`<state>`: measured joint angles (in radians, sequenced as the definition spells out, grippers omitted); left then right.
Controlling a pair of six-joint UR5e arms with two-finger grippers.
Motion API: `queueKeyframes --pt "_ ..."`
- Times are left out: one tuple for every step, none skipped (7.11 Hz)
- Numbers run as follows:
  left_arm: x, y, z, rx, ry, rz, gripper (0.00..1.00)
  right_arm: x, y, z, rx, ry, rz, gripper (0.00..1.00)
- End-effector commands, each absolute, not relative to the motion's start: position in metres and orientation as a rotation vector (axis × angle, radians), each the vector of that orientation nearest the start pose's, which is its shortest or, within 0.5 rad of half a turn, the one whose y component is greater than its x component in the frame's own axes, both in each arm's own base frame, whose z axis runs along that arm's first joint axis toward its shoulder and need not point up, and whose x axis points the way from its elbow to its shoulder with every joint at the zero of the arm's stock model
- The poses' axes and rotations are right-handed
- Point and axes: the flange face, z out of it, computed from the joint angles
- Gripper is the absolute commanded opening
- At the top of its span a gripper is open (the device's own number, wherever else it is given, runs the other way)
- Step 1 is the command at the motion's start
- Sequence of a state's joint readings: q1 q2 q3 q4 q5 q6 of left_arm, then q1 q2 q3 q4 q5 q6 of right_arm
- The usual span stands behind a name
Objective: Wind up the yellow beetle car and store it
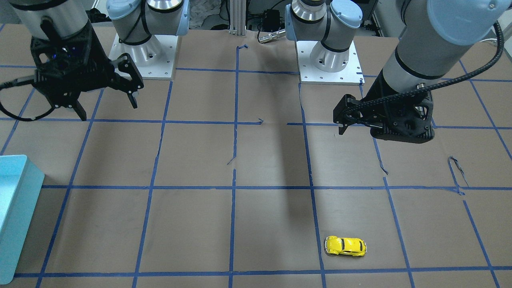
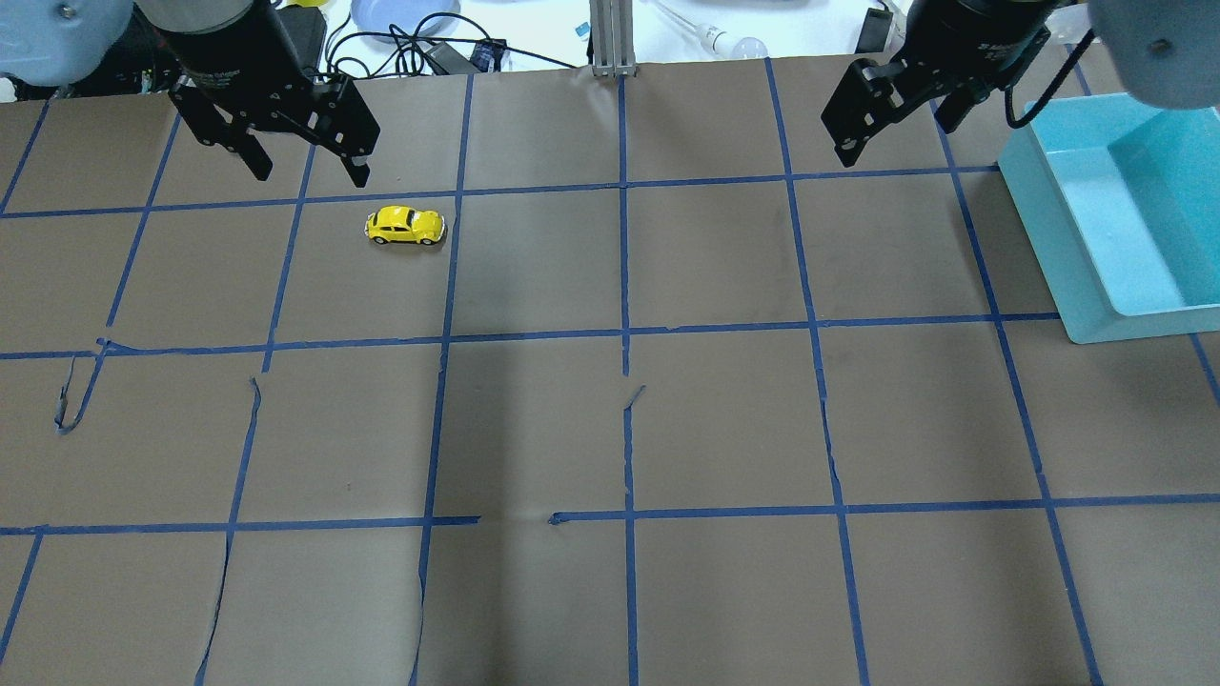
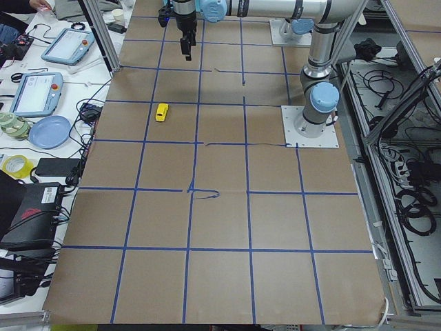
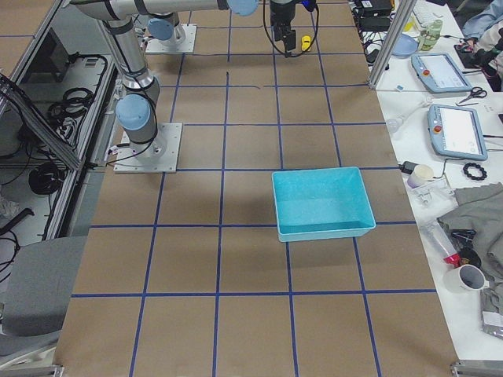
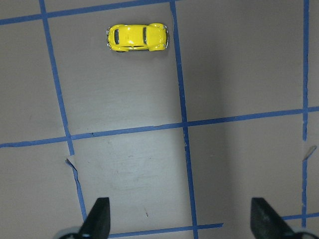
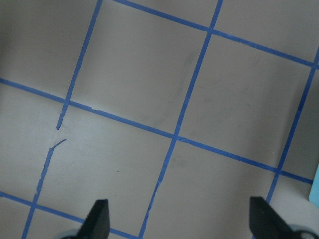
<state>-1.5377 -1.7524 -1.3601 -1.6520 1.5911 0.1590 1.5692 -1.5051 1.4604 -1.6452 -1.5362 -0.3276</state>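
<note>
a table (image 2: 534, 429) papered in brown and ruled into squares with blue tape (image 2: 624, 286), torn and curling in spots, carries a teal bin (image 2: 1058, 248) on the right arm's side. a bench (image 3: 76, 83) along the operators' edge holds teach pendants (image 3: 34, 93) and a blue plate (image 3: 49, 131). the yellow beetle car (image 2: 405, 226) stands on its wheels in a square on the left arm's side, well apart from the bin, its long axis along the table's length; which end is the nose cannot be told. the left gripper (image 2: 310, 174) hangs near it, fingers spread wide, holding nothing; the right gripper (image 2: 896, 143) hangs by the bin, fingers likewise wide apart
</note>
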Motion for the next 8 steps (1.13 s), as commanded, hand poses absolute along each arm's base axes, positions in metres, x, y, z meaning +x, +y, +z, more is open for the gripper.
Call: queueKeyframes --pt "-0.112 -0.565 0.487 0.197 3.121 0.084 1.0 0.132 -0.553 0.505 -0.501 3.101 -0.256 1.0" --pt "-0.112 -0.565 0.487 0.197 3.124 0.084 1.0 0.131 -0.551 0.501 -0.423 3.125 -0.233 1.0" --pt "-0.111 -0.565 0.487 0.195 3.123 0.084 1.0 0.132 -0.55 0.499 -0.331 3.13 -0.226 1.0" --pt "-0.109 -0.566 0.486 0.193 3.122 0.089 1.0 0.132 -0.55 0.499 -0.323 3.132 -0.221 1.0" --pt "-0.109 -0.565 0.484 0.188 3.122 0.094 1.0 0.132 -0.55 0.499 -0.325 3.13 -0.221 1.0" --pt "-0.109 -0.565 0.485 0.188 3.122 0.091 1.0 0.133 -0.55 0.499 -0.328 3.13 -0.221 1.0" --pt "-0.109 -0.565 0.484 0.188 3.122 0.091 1.0 0.133 -0.549 0.495 -0.33 3.13 -0.212 1.0" --pt "-0.109 -0.565 0.484 0.185 3.124 0.091 1.0 0.132 -0.549 0.494 -0.335 3.131 -0.212 1.0"
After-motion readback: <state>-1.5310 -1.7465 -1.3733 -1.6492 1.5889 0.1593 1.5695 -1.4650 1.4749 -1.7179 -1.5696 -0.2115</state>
